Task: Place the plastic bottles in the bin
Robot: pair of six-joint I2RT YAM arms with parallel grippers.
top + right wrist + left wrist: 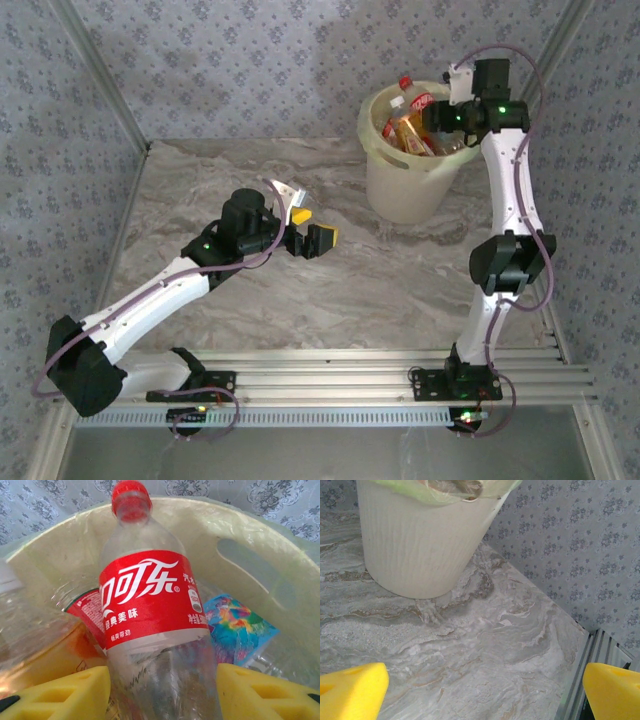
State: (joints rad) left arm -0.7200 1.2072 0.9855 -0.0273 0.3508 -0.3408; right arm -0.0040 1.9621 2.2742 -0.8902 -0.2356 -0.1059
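The bin [405,190] is a pale yellow bucket at the back right of the table, with several plastic bottles [410,132] piled inside. My right gripper [440,120] hangs over its rim. In the right wrist view my right gripper [163,690] is part open at a clear cola bottle [145,595] with a red label and red cap, cap pointing away, inside the bin [240,520]. An amber bottle [45,645] and a blue multicoloured label [237,625] lie beside it. My left gripper [308,232] stands open and empty above the table's middle, facing the bin [420,545]; its yellow fingers [350,690] are far apart.
The marble-patterned table [300,290] is walled by patterned panels at the back and sides. An aluminium rail [380,375] runs along the near edge, carrying both arm bases. The table's right edge and rail [600,650] appear in the left wrist view.
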